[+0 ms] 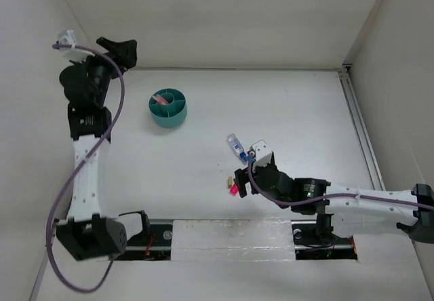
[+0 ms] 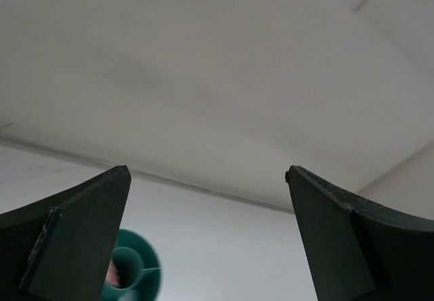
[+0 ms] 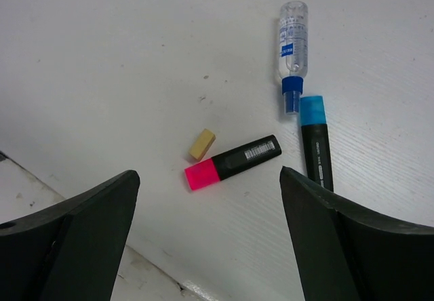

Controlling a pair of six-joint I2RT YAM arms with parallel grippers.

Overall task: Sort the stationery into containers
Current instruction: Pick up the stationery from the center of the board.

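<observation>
Stationery on the table (image 1: 291, 104): 4 pieces lie loose by the right gripper (image 3: 209, 175), with the teal tub (image 1: 167, 108) well apart toward the far left.

In the right wrist view a pink highlighter (image 3: 234, 162) with a black barrel lies flat ahead of the right gripper's jaws, which are spread wide and hold nothing. A small tan piece (image 3: 202, 144) sits just beside its pink end. On the right of that view a blue-black marker (image 3: 317, 142) lies with its light-blue end almost meeting the blue cap of a clear-blue tube (image 3: 293, 43). The left gripper (image 2: 207, 172) hangs raised near the table's far left corner, jaws equally wide and empty. The tub shows below it, with a salmon-pink item (image 1: 161, 99) in 1 compartment.
</observation>
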